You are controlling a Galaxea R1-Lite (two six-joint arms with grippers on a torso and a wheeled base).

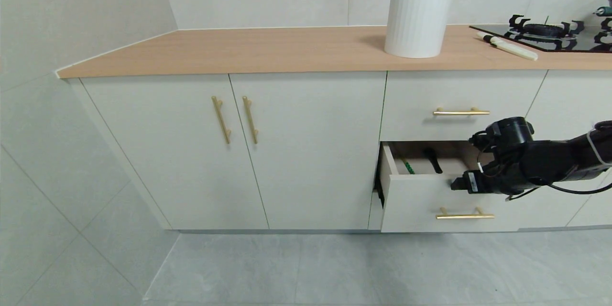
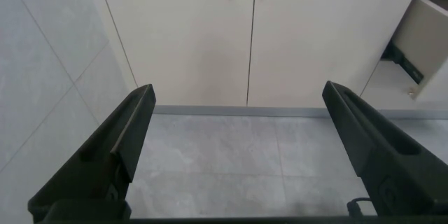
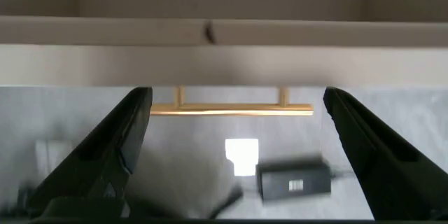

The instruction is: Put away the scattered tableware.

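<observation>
A long wooden tabletop (image 1: pixel 239 50) runs along a tiled wall. Under it are two pale cupboard doors (image 1: pixel 239 153), both shut, with upright brass handles side by side at the seam. The grey tiled floor (image 2: pixel 224 161) lies in front of them.

Right of the doors is a stack of drawers. The upper drawer (image 1: pixel 459 95) is shut. The lower drawer (image 1: pixel 416 201) is pulled out and open at the top.

A tall white ribbed canister (image 1: pixel 420 9) stands on the tabletop above the drawers. A black gas hob (image 1: pixel 545 33) is set into the surface further right.

The right pincer (image 3: pixel 236 101) hovers just over the top edge of the lower drawer's front. Its fingers are spread wide with nothing between them, and the drawer's brass handle (image 3: pixel 231 110) shows below. The left pincer (image 2: pixel 238 91) hangs low over the floor, facing the cupboard doors, with its fingers also wide apart and empty.

What looks like a knife (image 1: pixel 509 47), cream with a dark end, lies at the hob's near left corner, partly on the glass and partly on the wood. Inside the lower drawer lie a black-handled utensil (image 1: pixel 434 160) and, beside it, a thin green item (image 1: pixel 407 166) that is too small to identify.
</observation>
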